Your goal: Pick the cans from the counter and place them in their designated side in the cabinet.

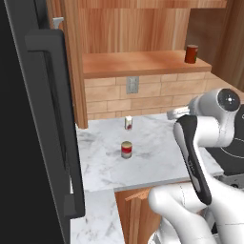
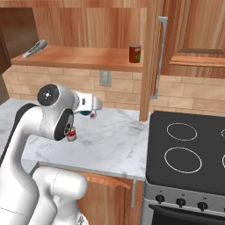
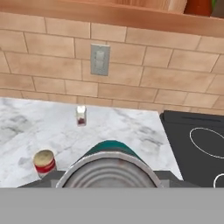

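- Mid-carry, by the look of it: gripper (image 3: 109, 181) pinching the teal-blue can (image 3: 110, 164), whose silver lid sits close under the hand camera with a teal rim above it.
- In the right base view, a sliver of teal showing at the hand, just in front of the arm's white wrist and above the counter (image 2: 110, 145), apart from the marble.
- Held level with the brick wall and its grey outlet (image 3: 100, 60), below the plank shelf of the cabinet (image 1: 138, 64).
- Red can with tan band (image 1: 126, 149) standing upright on the counter, near the middle of the slab, well apart from the front edge; not yet picked.
- Small white container (image 1: 128, 123) farther back, close to the brick wall; no part of the job.
- Dark red can (image 2: 135, 53) with a green patch, upright on the shelf near its right end, beside the cabinet's upright post.
- A grey microphone-like tool (image 2: 34, 48) lying at the shelf's left end.
- Black stovetop (image 2: 189, 149) butting against the counter's right edge.
- Next, likely: lift above the shelf's front edge, reach in, set the teal can down upright on its proper side; which side counts as designated cannot be told here.
- Calls for: clearance over the plank's lip, a gap from the dark red can, a level hold so the can lands flat.
- Afterwards: back down for the red can.
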